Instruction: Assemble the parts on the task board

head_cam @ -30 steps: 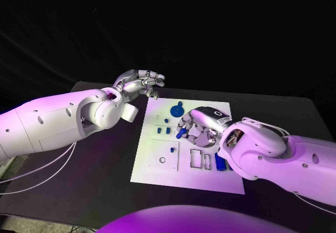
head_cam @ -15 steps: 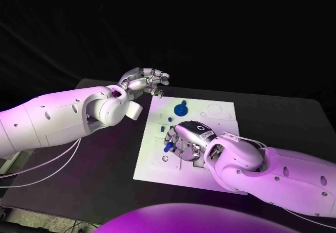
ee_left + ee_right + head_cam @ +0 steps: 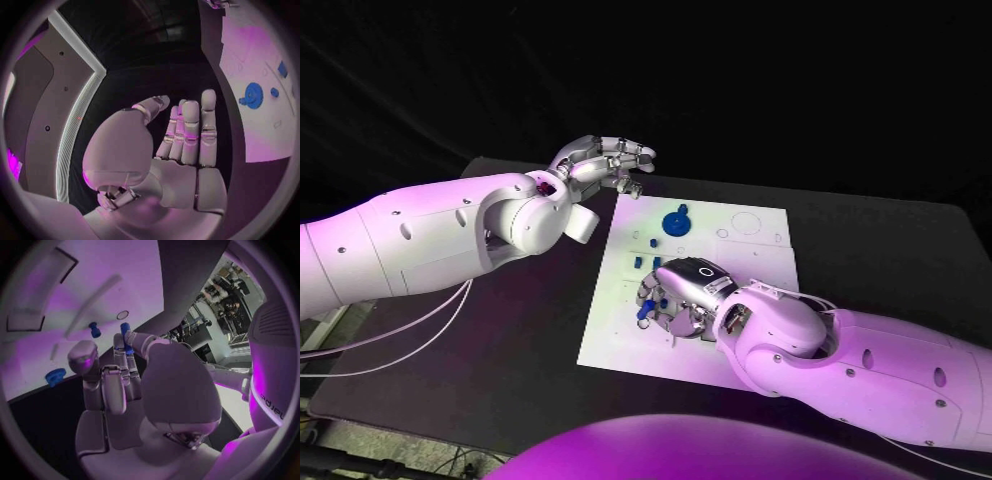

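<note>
The right hand is low over the board, at its middle left part, and pinches a small blue peg between the thumb and a finger. The left hand is in the air beyond the board's far left corner, fingers loosely curled and holding nothing. A blue gear lies on the far part of the board.

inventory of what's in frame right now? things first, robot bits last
table: 1, black, under everything
board: 1, white, mid-table
gear: 1, blue, round, far part of board
small pegs: several, blue, mid board, beside right robot hand
held peg: 1, blue, in right hand's fingers
left robot hand: 1, silver, fingers apart, holds nothing, by board's far left corner
right robot hand: 1, silver, over board's middle, holding peg
</note>
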